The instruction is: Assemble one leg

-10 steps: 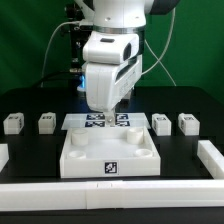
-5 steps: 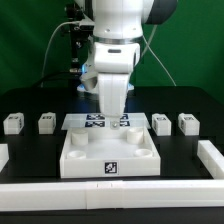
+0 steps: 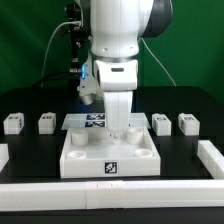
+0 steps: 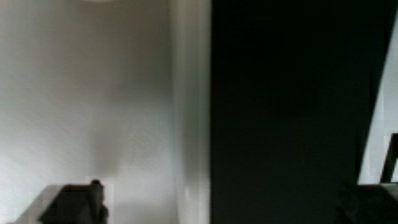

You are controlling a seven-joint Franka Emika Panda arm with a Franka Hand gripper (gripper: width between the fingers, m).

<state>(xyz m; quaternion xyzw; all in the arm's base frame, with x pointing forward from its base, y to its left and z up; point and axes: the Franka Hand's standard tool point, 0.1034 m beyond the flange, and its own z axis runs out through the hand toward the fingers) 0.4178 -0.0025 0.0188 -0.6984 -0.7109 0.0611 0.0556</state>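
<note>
Meanwhile, the gripper [image 3: 120, 129] hung over the middle of the tray's [image 3: 80, 160] rear part, fingers [image 4: 71, 205] spread apart; the nearest leg [image 3: 161, 123] stood on the table [image 3: 30, 145] just beside the tray, at the exterior view's right.

Very close and blurred all over. On one side a pale white surface [image 4: 98, 110], smooth, with soft grey shading. On the other side a black area [image 4: 294, 100], flat and dark. Between the two, a straight edge running through the whole picture. At one border, two dark fingers [image 4: 71, 205] of the gripper [image 4: 217, 205], wide apart: one in front of the white surface, the other in front of the black area. Near the second one, at the very margin, a thin white strip [image 4: 391, 160]. Too blurred to tell what the white surface belongs to, or whether touched by the fingers.
</note>
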